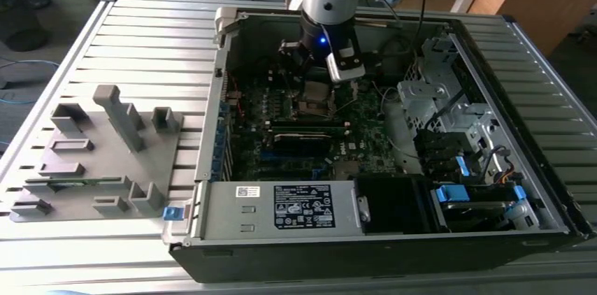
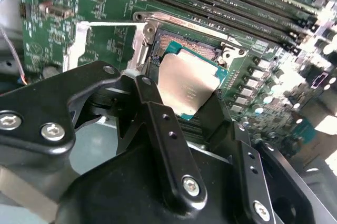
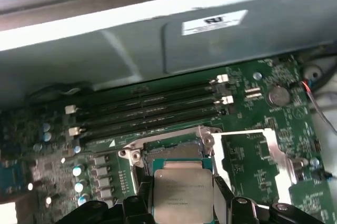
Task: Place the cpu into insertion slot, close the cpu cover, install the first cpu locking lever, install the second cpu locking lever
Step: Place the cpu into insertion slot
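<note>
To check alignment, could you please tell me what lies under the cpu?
The insertion slot lies under the cpu, held by the gripper. In both wrist views its far contact field and silver rim show beyond the chip; the part directly beneath is covered.

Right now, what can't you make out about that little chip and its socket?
1. Whether the cpu touches the insertion slot: in both wrist views the gripper, shut on it, covers its lower edge.
2. The cpu cover: in the second wrist view one end sits behind the gripper's black body.
3. Exterior view: the held cpu is too small to read its markings.
</note>
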`<act>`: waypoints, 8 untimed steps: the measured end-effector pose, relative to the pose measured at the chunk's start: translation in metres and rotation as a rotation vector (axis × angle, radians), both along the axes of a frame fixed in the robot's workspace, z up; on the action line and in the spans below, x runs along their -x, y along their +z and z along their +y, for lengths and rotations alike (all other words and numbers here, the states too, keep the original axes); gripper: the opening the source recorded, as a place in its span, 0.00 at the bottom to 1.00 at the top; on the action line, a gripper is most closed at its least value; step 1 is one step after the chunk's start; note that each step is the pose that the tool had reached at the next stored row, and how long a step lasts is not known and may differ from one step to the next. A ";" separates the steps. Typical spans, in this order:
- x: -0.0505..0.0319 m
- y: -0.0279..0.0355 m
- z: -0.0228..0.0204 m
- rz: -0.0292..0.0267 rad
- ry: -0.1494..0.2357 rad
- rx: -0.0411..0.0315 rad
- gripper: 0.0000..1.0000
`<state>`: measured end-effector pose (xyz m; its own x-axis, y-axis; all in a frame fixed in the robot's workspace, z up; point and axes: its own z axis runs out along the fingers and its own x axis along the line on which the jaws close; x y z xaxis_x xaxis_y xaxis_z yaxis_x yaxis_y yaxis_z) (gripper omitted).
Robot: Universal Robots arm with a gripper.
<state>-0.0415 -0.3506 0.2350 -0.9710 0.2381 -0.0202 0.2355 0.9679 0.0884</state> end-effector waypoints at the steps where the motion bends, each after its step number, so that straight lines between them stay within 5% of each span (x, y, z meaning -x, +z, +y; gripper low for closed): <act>1: 0.0000 -0.0002 0.0000 0.0000 -0.018 0.0000 0.54; 8: 0.0000 -0.0010 0.0000 0.0000 -0.146 -0.0001 0.54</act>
<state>-0.0415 -0.3506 0.2340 -0.9262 0.3764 -0.0202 0.3733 0.9235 0.0885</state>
